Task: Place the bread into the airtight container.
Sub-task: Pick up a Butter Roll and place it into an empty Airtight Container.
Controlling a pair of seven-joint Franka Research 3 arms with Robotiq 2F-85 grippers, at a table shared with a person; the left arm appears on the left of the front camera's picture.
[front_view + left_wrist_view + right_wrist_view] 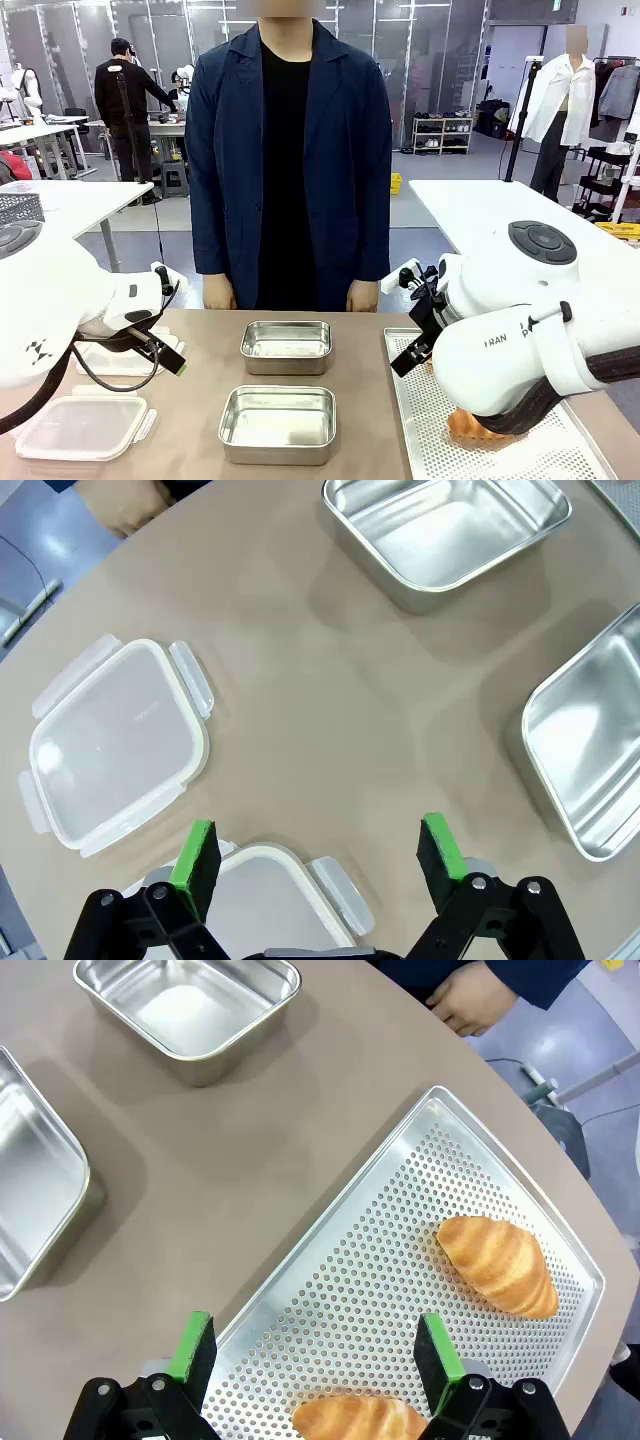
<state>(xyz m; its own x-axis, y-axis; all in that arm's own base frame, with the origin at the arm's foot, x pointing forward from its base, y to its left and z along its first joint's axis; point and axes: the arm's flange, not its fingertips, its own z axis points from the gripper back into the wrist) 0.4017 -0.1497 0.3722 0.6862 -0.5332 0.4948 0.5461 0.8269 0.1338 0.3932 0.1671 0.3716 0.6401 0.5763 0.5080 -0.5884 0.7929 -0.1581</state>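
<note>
The bread [497,1263] lies on the silver tray [400,1230] with little holes, on the robot's right side of the table. In the right wrist view it is golden and long, and it runs from upper left down to lower right. A second bread [360,1418] lies sideways close to the camera. The bottom of the picture cuts part of it off.

The right gripper [315,1345] hangs over the tray and looks down. Its green fingers are spread wide with nothing in them, and the second bread sits low between them. In the front view the big white right arm bends over the tray and hides most of the bread.

Two shiny metal boxes stand in the middle of the table, the near box [278,422] and the far box [286,345]. Both have no lid on.

The left gripper [320,845] hangs over the table on the other side. It is spread wide too and holds nothing. One plastic lid [115,745] lies flat, and another lid [265,905] is half hidden under the gripper.

A person stands at the far side with both hands [218,292] hanging down.
</note>
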